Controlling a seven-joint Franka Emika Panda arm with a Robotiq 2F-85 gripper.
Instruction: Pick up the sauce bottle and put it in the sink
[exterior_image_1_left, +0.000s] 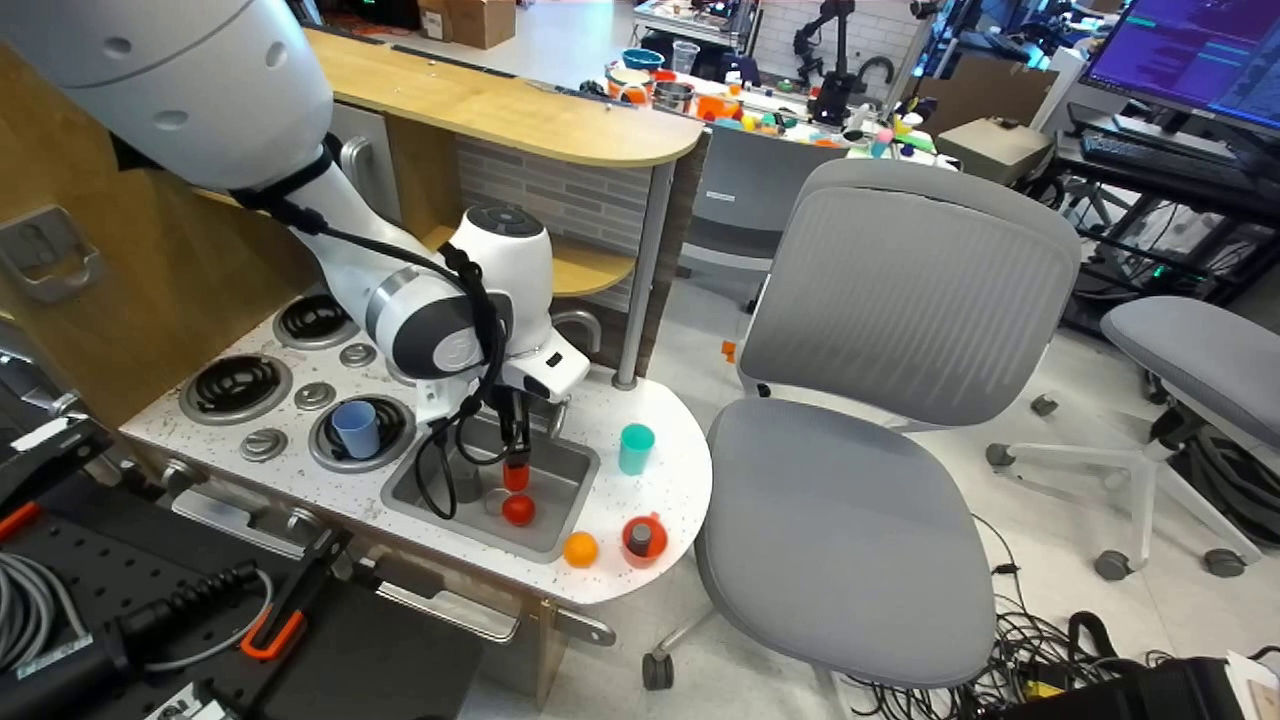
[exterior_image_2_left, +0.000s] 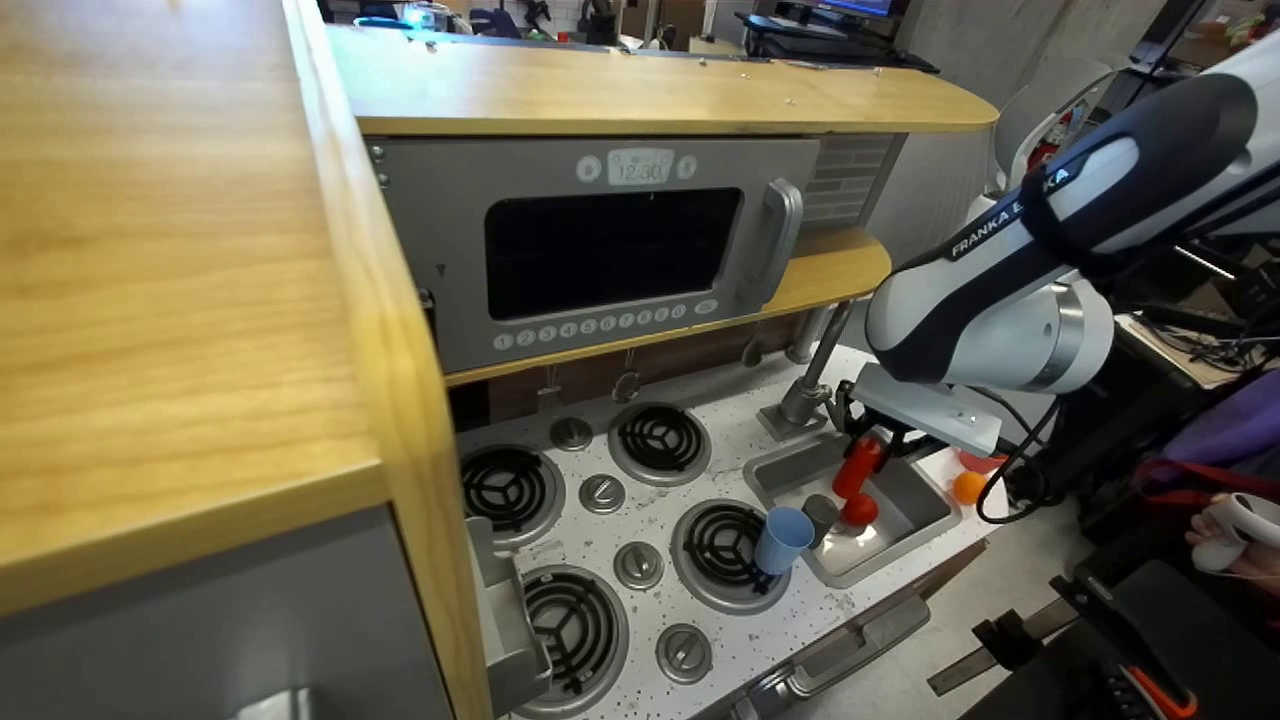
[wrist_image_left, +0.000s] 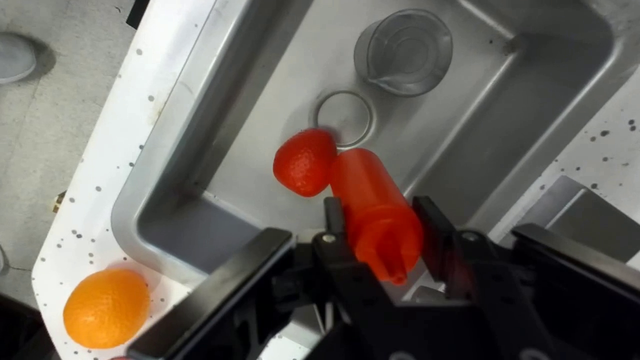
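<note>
Set-down in hand, I'd judge: the sauce bottle (exterior_image_1_left: 516, 477) wants easing onto the floor of the sink (exterior_image_1_left: 566, 483), then letting go.
In an exterior view, the pincer (exterior_image_1_left: 516, 459) points down into the sink, the bottle just below it, near a red toy fruit (exterior_image_1_left: 518, 510). In an exterior view, the bottle (exterior_image_2_left: 857, 468) leans within the sink; whether its base touches bottom I can't tell. In the wrist view, the pincer is closed to the bottle's width, its fingers (wrist_image_left: 333, 214) gripping either side near the nozzle.

Jaws gripping red sauce bottle (wrist_image_left: 377, 215) over sink (wrist_image_left: 200, 235); orange (wrist_image_left: 106, 308) on counter (wrist_image_left: 82, 240).
</note>
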